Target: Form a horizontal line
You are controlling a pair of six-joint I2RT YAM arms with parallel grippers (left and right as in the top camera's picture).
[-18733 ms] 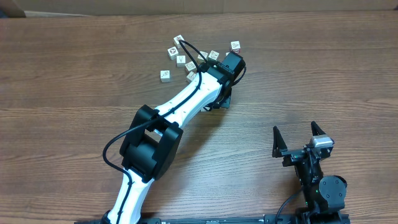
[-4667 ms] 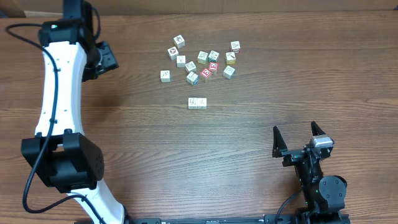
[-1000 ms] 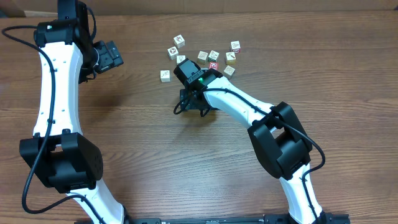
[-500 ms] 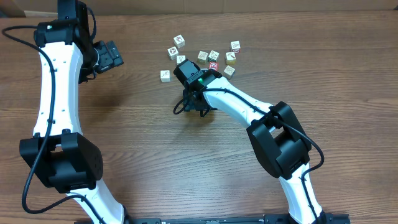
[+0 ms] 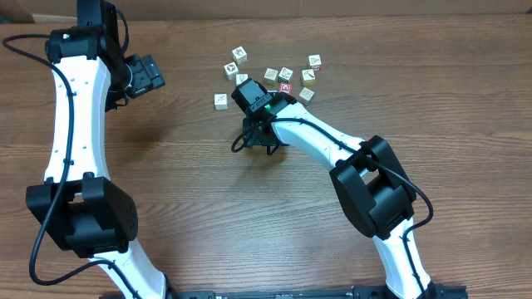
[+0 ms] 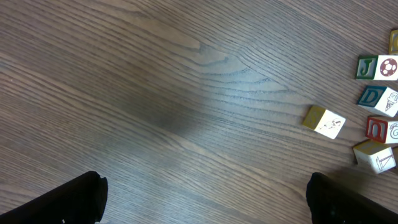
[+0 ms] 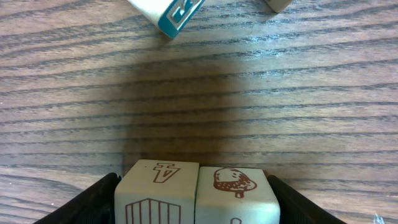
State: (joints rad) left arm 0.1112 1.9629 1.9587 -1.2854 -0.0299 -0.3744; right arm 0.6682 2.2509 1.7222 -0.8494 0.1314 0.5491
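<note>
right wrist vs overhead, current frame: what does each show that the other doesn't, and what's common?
Right wrist only: the horizontal line, so far two cream picture cubes side by side and touching, with the right gripper fingers against its outer ends.
Overhead only: both arms, the left gripper off at the far left away from the cubes, and the full scatter of loose cubes, including a red-faced cube. The right gripper covers the line in this view.
Both: the wood table and loose cubes just beyond the right gripper.

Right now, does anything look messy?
Yes. The loose cubes lie scattered at odd angles, not lined up; only two cubes sit neatly side by side, touching.
</note>
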